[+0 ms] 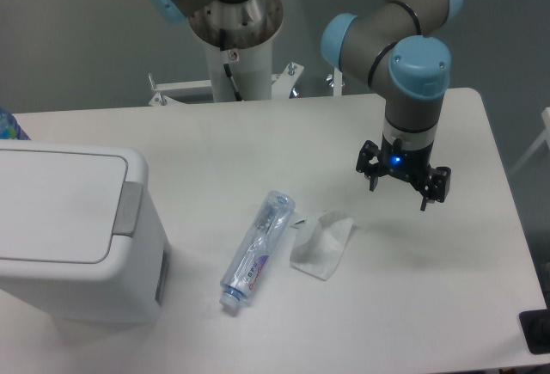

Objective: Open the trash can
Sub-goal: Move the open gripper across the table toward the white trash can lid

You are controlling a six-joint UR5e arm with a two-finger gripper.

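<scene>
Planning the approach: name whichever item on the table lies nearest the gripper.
The crumpled plastic wrapper, just left of and below the gripper; the bottle and trash can lie farther left.

1. I see the trash can point(73, 241): a large, boxy white plastic bin with rounded corners.
2. Its flat white lid point(56, 206) lies closed, flush with the rim.
3. A grey push tab point(129, 209) sits on the lid's right edge.
4. The bin stands upright at the worktop's point(412, 305) left side, partly cut off by the frame.
</scene>
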